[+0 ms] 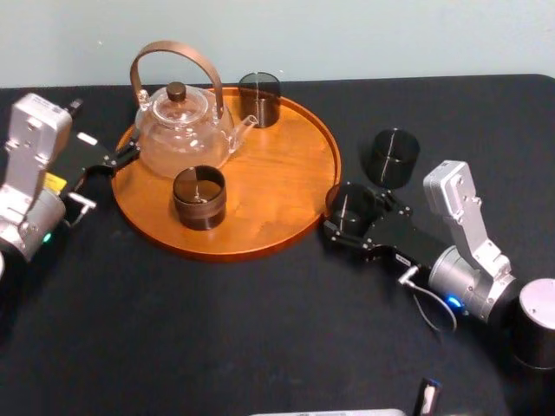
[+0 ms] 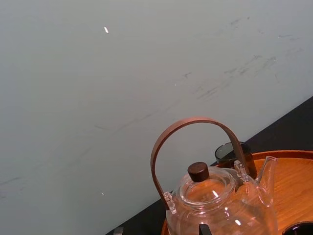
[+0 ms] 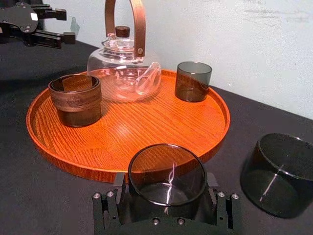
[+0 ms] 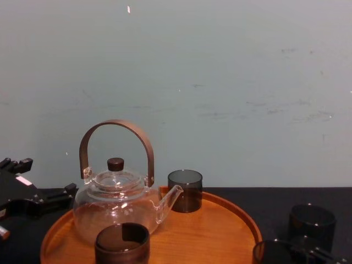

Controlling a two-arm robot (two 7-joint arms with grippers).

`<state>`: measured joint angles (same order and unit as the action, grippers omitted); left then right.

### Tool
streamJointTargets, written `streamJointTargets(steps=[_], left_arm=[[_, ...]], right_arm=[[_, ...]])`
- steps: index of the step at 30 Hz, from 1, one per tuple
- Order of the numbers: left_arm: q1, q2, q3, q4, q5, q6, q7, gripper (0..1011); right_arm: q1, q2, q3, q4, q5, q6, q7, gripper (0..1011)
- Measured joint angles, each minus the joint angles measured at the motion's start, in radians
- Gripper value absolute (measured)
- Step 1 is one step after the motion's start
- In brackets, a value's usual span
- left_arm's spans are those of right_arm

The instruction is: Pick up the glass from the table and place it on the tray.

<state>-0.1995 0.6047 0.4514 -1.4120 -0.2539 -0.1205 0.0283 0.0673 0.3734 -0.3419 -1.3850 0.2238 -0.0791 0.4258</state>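
A dark smoky glass [image 1: 350, 206] [image 3: 167, 180] stands on the black table [image 1: 260, 329], just off the right rim of the round wooden tray [image 1: 286, 186] [image 3: 146, 122]. My right gripper [image 1: 345, 218] [image 3: 166, 188] is open around this glass, one finger on each side of it. A second dark glass [image 1: 395, 156] [image 3: 279, 174] stands on the table just beyond. My left gripper [image 1: 108, 156] [image 3: 54, 23] hangs open at the tray's left edge, holding nothing.
On the tray stand a glass teapot [image 1: 182, 121] [image 4: 118, 206] with a brown hoop handle, a smoky glass [image 1: 259, 98] at the back and a brown glass [image 1: 199, 197] at the front. The tray's front right part is bare. A pale wall [image 4: 220, 82] rises behind the table.
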Motion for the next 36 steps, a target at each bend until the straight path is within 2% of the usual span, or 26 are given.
streamJointTargets(steps=[17,23,36], left_arm=[[0.000,0.000,0.000,0.000,0.000,0.000,0.000,1001],[0.000,0.000,0.000,0.000,0.000,0.000,0.000,1001],[0.000,0.000,0.000,0.000,0.000,0.000,0.000,1001]], right_arm=[[0.004,-0.002,-0.002,0.006,0.003,-0.007,0.002,1002],[0.003,-0.001,-0.002,0.005,0.003,-0.006,0.002,904],[0.002,-0.001,-0.002,0.003,0.003,-0.005,0.001,904]])
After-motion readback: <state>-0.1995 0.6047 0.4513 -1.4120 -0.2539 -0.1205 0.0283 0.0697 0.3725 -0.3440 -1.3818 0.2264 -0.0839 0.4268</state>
